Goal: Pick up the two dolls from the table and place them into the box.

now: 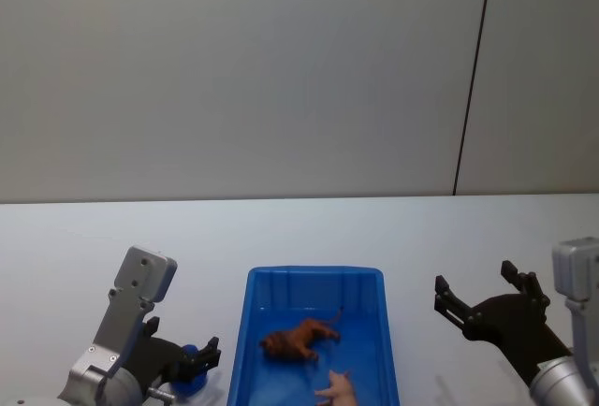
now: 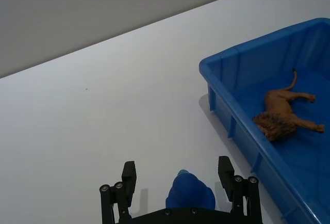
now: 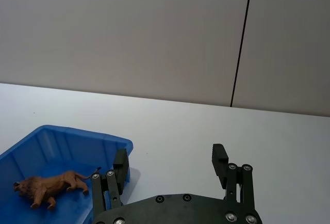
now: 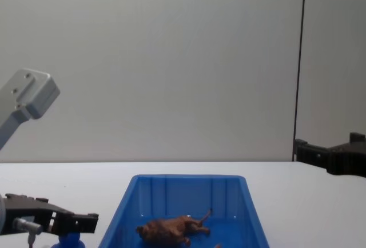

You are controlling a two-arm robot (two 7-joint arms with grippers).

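Note:
The blue box point(image 1: 314, 273) stands on the white table point(image 1: 94, 238) in front of me. Two toy animals lie inside it: the brown lion point(image 1: 299, 339) on its side near the middle, the pink pig point(image 1: 339, 389) toward the near right corner. My left gripper point(image 1: 201, 359) is open, low on the table left of the box, its fingers either side of a blue round-headed figure point(image 1: 192, 380). The left wrist view shows that gripper point(image 2: 178, 177), the figure point(image 2: 190, 194) and the lion point(image 2: 286, 115). My right gripper point(image 1: 474, 282) hangs open and empty right of the box.
A grey wall with a dark vertical seam point(image 1: 473, 79) rises behind the table. White tabletop stretches left, right and beyond the box. In the right wrist view the right gripper point(image 3: 170, 159) hovers above the table beside the box point(image 3: 62, 141).

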